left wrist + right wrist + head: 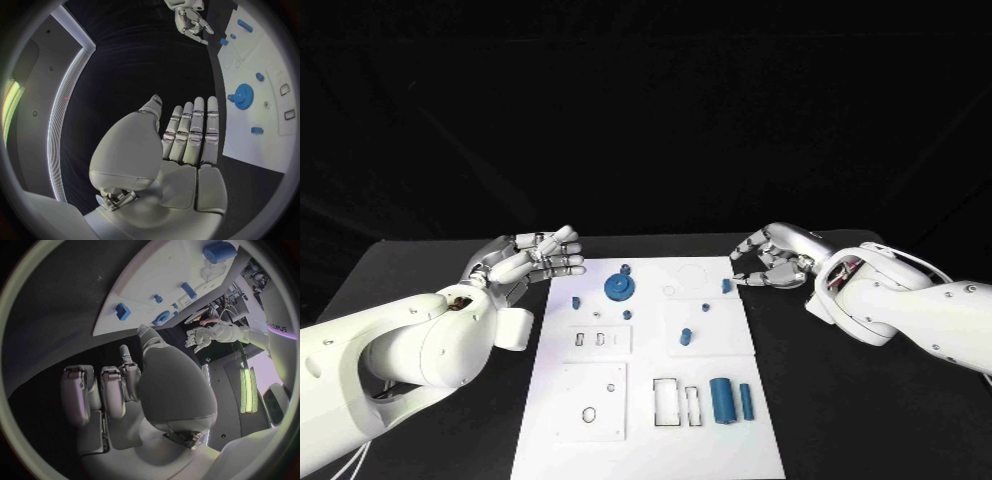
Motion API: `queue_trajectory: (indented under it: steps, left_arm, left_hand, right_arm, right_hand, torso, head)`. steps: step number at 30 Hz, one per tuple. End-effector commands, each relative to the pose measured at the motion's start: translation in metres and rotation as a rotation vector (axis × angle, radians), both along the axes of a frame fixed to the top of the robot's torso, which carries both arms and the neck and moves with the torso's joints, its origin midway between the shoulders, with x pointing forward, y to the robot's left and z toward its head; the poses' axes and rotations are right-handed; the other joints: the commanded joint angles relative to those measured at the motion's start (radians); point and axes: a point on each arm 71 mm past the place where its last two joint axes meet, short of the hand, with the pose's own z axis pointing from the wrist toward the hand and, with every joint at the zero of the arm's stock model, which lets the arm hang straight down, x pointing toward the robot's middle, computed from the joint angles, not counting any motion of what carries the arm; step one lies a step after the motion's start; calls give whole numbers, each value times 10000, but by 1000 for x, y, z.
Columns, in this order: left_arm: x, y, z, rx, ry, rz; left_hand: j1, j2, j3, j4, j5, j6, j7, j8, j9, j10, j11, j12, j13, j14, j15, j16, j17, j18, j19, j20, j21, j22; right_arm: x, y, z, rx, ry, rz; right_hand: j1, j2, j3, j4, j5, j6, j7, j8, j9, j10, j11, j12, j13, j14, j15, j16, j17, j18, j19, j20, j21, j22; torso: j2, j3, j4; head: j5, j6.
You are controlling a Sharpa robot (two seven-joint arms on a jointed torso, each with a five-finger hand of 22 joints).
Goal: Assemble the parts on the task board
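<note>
Both empty: left hand (531, 258) flat, right hand (773, 257) fingers (111, 390) curled.

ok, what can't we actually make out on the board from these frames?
- Head view: the right hand covers the table beside the task board; whether it touches the small blue part at the edge is unclear.
- Head view: the blue gear is too small to tell if seated.
- Left wrist view: the picture's edge cuts off part of the board.
</note>
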Motion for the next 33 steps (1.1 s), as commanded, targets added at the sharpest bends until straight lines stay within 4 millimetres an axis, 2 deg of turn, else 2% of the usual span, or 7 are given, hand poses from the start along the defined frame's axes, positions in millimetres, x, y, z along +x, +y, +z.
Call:
queue_trajectory:
  steps: [1, 7, 12, 14, 16, 28, 33]
  left_arm:
    - [0, -3, 1, -112, -47, -232]
    - [0, -3, 1, -110, -50, -223]
    - [0, -3, 1, -114, -50, -233]
    - [0, -2, 1, -111, -47, -226]
    - [-1, -2, 1, -109, -46, -224]
    - [-1, -1, 1, -104, -38, -217]
    - [-1, -1, 1, -106, -32, -225]
  left_hand:
    - [37, 61, -46, -43, -5, 18, 47, -34, -12, -6, 36, -40, -9, -15, 28, -59, 13, 84, -95, 6, 63, 15]
    - [55, 66, -41, -55, -4, 21, 45, -38, -12, -3, 35, -45, -8, -15, 27, -63, 16, 85, -104, 8, 67, 18]
    - [56, 66, -41, -55, -4, 21, 45, -38, -12, -3, 35, -46, -8, -15, 27, -64, 16, 85, -104, 9, 67, 18]
    - [56, 66, -41, -55, -4, 21, 45, -38, -12, -3, 35, -46, -8, -15, 27, -64, 16, 85, -104, 9, 67, 18]
    - [56, 66, -41, -55, -4, 21, 45, -38, -12, -3, 35, -46, -8, -15, 27, -64, 16, 85, -104, 9, 67, 18]
    - [56, 66, -41, -55, -4, 21, 45, -38, -12, -3, 35, -46, -8, -15, 27, -64, 16, 85, -104, 9, 67, 18]
    - [56, 66, -41, -55, -4, 21, 45, -38, -12, -3, 35, -46, -8, -15, 27, -64, 16, 85, -104, 9, 67, 18]
  right_arm:
    - [0, -1, -5, -275, 218, 446]
    - [2, -3, -13, -431, 319, 330]
    - [3, -1, -20, -501, 369, 159]
    - [4, 0, -22, -528, 382, 82]
    - [5, 2, -24, -545, 394, 28]
    - [8, 10, -33, -582, 530, -39]
    - [10, 13, -36, -561, 534, -95]
  right_hand:
    - [131, 0, -1, -43, 30, -39, 54, -54, -16, -64, 23, -63, 921, 1022, -45, 61, 2478, 11, 404, -14, 5, 1929]
    - [132, -2, -5, -44, 29, -45, 56, -59, -18, -66, 25, -65, 918, 1023, -44, 63, 2483, 10, 407, -14, 7, 1932]
    - [109, 9, -20, -30, 27, -61, 65, -77, -24, -53, 33, -49, 935, 1032, -37, 78, 2517, 3, 426, -10, 28, 1954]
    - [102, 12, -24, -26, 27, -62, 66, -80, -25, -50, 35, -45, 939, 1033, -36, 81, 2524, 1, 433, -9, 35, 1961]
    - [85, 22, -32, -14, 27, -59, 68, -82, -26, -45, 38, -40, 944, 1036, -33, 85, 2533, -2, 441, -7, 43, 1970]
    - [-16, 85, -82, 57, 88, 7, 63, -78, -20, -17, 39, -10, 972, 1041, -24, 94, 2552, -6, 456, 6, 55, 1987]
    - [-15, 196, -54, 77, 112, 102, 46, -54, -8, 19, 24, 30, 1011, 1044, -32, 99, 2564, -13, 478, 6, 76, 2012]
  torso:
    - [2, 3, 20]
    - [14, 17, -1]
    - [17, 10, 20]
    - [8, 10, 9]
    - [8, 8, 1]
    - [8, 11, 6]
    - [2, 12, 12]
  head:
    - [15, -34]
    - [56, -88]
    - [44, -134]
    - [44, -157]
    - [57, -126]
    - [42, -189]
    - [25, -216]
